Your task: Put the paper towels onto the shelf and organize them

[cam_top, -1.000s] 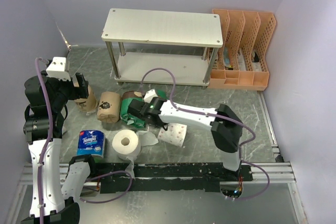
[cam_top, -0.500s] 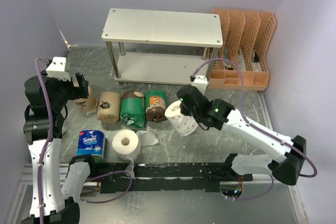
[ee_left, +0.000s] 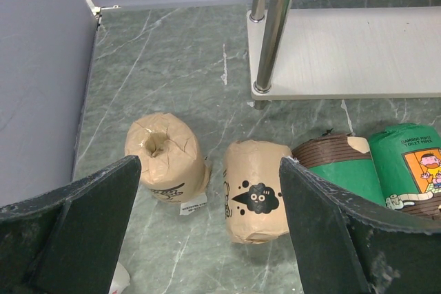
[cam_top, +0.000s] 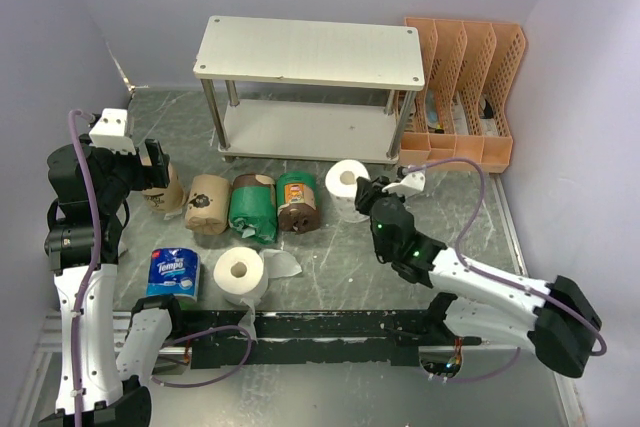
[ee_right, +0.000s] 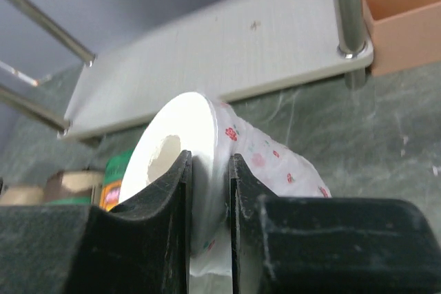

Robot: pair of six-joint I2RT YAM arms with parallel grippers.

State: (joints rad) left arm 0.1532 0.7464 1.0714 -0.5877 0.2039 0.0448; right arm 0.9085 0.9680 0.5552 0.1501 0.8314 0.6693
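Observation:
My right gripper (cam_top: 362, 192) is shut on a white roll (cam_top: 348, 180) in a red-flowered wrap and holds it just in front of the shelf (cam_top: 310, 52), near its right front leg. In the right wrist view the fingers (ee_right: 165, 191) pinch the roll's wall (ee_right: 207, 129), with the shelf's lower board (ee_right: 227, 53) behind. My left gripper (cam_top: 150, 172) is open above a tan roll (cam_top: 166, 192). In the left wrist view two tan rolls (ee_left: 164, 156) (ee_left: 256, 191) lie between its fingers (ee_left: 89, 204). A second tan roll (cam_top: 207, 203), two green rolls (cam_top: 252, 207) (cam_top: 297, 202), a white roll (cam_top: 238, 275) and the blue Tempo roll (cam_top: 173, 275) are on the table.
An orange slotted file rack (cam_top: 462, 97) stands right of the shelf. A loose tissue sheet (cam_top: 283, 265) lies beside the white roll on the table. A black rail (cam_top: 330, 332) runs along the near edge. Walls close in on the left, back and right.
My right arm lifted the white roll from beside the green rolls and carried it back and right, up to the shelf's right front. The left arm has not moved.

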